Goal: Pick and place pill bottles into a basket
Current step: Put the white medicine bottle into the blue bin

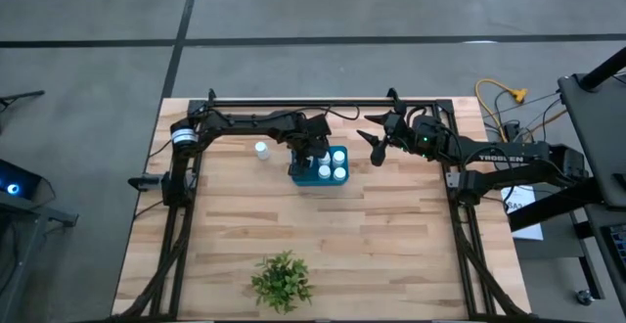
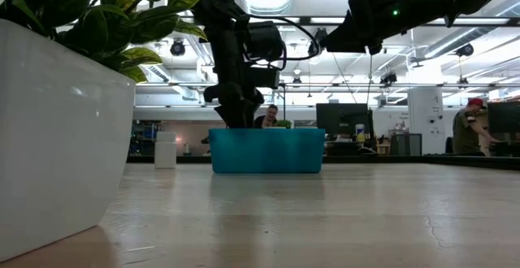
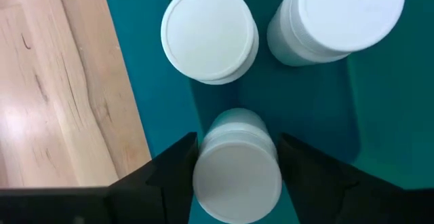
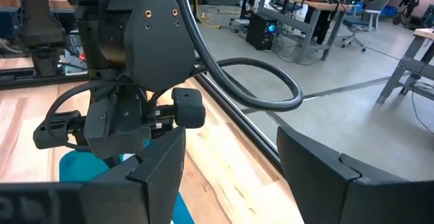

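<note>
The teal-blue basket (image 1: 333,164) stands at the table's far middle; it also shows in the low view (image 2: 266,150). Several white pill bottles stand upright in it (image 1: 339,173), two of them plain in the left wrist view (image 3: 209,32) (image 3: 336,17). My left gripper (image 3: 236,170) reaches down into the basket's left part (image 1: 305,161), shut on one more pill bottle (image 3: 236,163). One bottle (image 1: 261,150) stands on the table left of the basket (image 2: 165,149). My right gripper (image 1: 377,147) hangs open and empty in the air to the right of the basket. My left gripper pinches the pill bottle by its two opposite sides (image 3: 203,149), just below the cap, between its two fingers. The fingers come from above, pointing down into the basket. The bottle is upright, cap up; whether its base rests on the basket floor is hidden.
A green leafy plant (image 1: 282,282) in a white pot (image 2: 57,122) stands near the table's front edge. A black frame rail (image 1: 323,101) runs along the far edge. People (image 2: 467,126) sit at desks in the room behind.
</note>
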